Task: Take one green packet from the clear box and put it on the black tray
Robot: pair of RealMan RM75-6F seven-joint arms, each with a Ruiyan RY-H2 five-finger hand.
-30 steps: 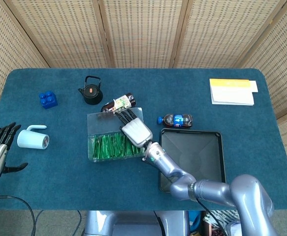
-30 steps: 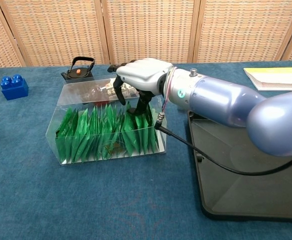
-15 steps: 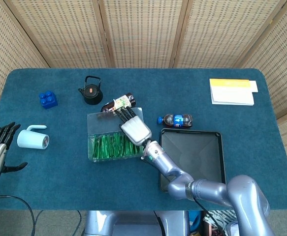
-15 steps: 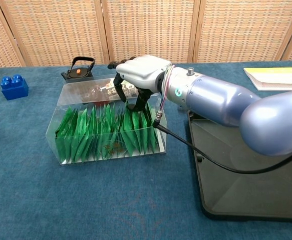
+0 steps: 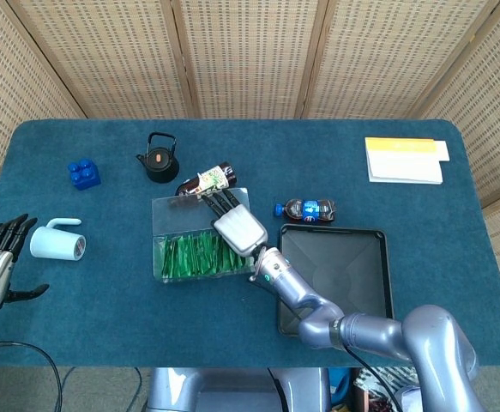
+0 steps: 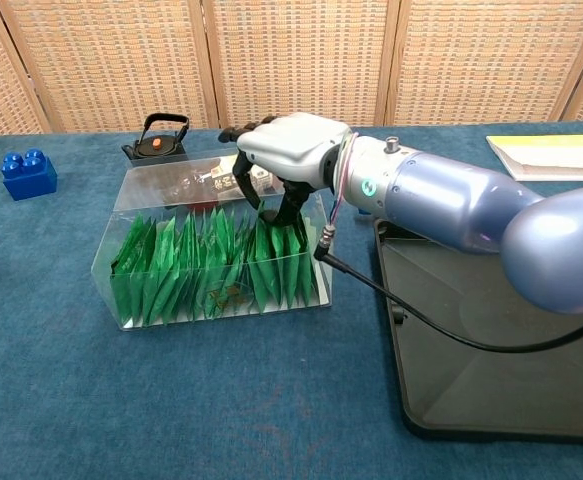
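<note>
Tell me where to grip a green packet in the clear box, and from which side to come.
Pinch a packet's top edge, coming straight down from above. The green packets stand on edge, packed in a row inside the clear box, so only their upper edges are free; the walls block the sides. The right hand already hovers over the row's right end.

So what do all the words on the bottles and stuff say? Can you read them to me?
None can be read.
Bottle behind the clear box: white label, print too blurred.
Bottle above the black tray: blue label, print too small.
Yellow and white pad: no print that shows.
Green packets: small dark mark, unreadable.
Right hand: no markings that show.
</note>
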